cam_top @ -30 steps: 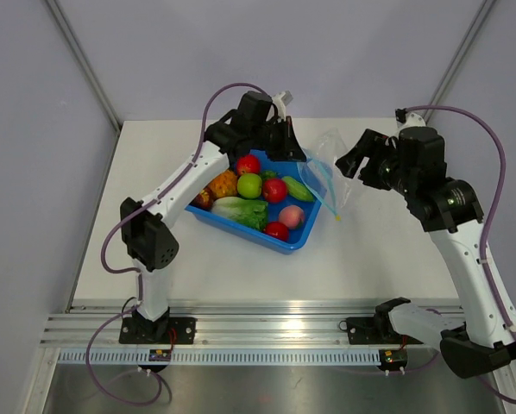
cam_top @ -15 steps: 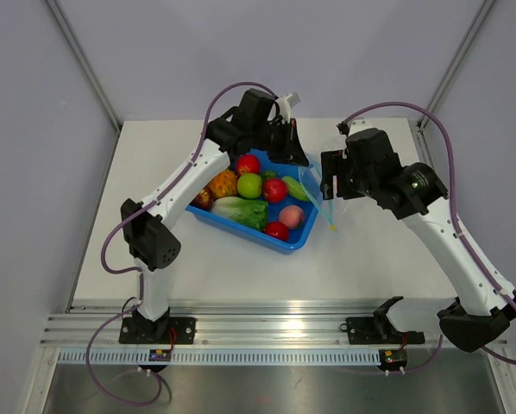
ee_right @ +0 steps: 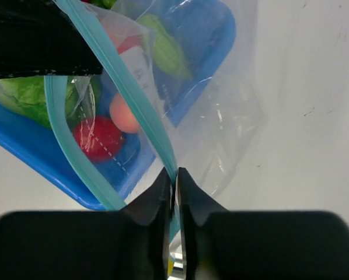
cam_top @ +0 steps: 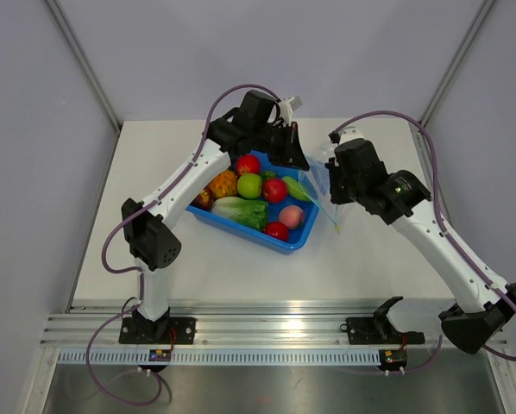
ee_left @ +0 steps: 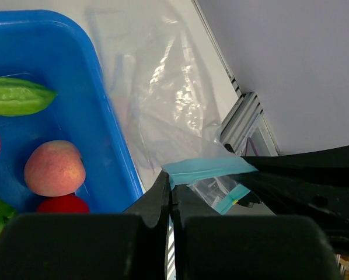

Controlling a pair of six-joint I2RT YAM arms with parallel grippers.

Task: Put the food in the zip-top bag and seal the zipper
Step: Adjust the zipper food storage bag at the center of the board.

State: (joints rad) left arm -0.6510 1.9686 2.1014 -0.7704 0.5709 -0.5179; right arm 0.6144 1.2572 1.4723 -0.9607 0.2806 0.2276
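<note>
**Top external view: zip-top bag [cam_top: 324, 194] held up by both arms beside the tray of food**

At the far right corner of the blue tray [cam_top: 241, 228], the left gripper [ee_left: 170, 189] is clenched on the zipper [ee_left: 209, 168]. Its fingers are closed over one end of the teal strip. From the other side, the right gripper [ee_right: 175, 175] is clenched on the same strip. Its jaws are pressed together, and the teal band runs up and away from them.

The bag's clear, crinkled body hangs between the two grippers, just beside the tray's right end and above the white surface [cam_top: 154, 259]. In the right wrist view two teal bands part from each other, so the mouth stands open.

The food lies in the tray:
- A red apple [cam_top: 248, 164] is at the far side.
- A green apple [cam_top: 249, 185] is just in front of it.
- A pineapple [cam_top: 223, 183] is to the left.
- Lettuce [cam_top: 239, 210] lies along the near wall.
- A pink peach [cam_top: 292, 216] and a green pepper [cam_top: 298, 188] sit at the right end, nearest the bag.

Through the plastic, the right wrist view shows the peach and the pepper behind the bag.
</note>
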